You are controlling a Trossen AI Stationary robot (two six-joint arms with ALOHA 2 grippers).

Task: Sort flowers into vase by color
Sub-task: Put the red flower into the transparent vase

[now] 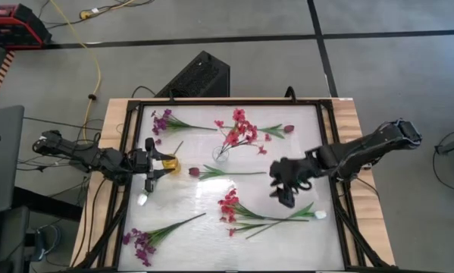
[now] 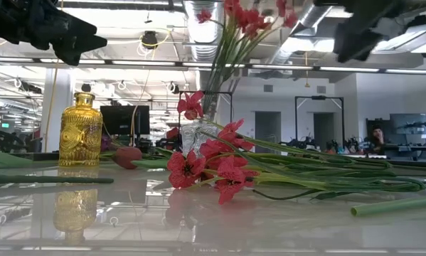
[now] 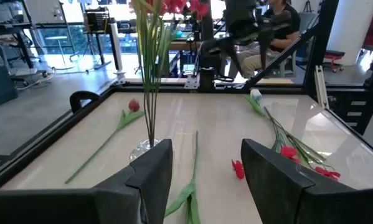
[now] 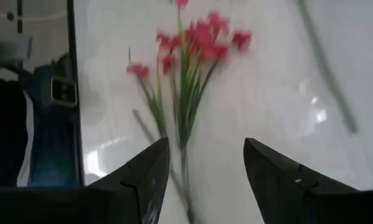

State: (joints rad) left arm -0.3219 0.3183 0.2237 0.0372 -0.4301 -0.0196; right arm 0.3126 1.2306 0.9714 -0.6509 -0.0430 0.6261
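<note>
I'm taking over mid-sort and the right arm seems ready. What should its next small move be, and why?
Probably lower the right tool onto the stems of the red flower bunch lying on the table. Its fingers are open and empty, the right wrist view shows that bunch directly ahead, and the clear vase already holds red flowers.

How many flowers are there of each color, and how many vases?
Red-pink sprays: 2, one standing in the clear vase at, one lying on the table at.
Purple sprigs: 2, at and.
Dark maroon buds: 2, at and.
White buds: 2, at and.
Vases: 2, the clear one and a yellow glass vase.
Total: 8 flowers, 2 vases.
</note>
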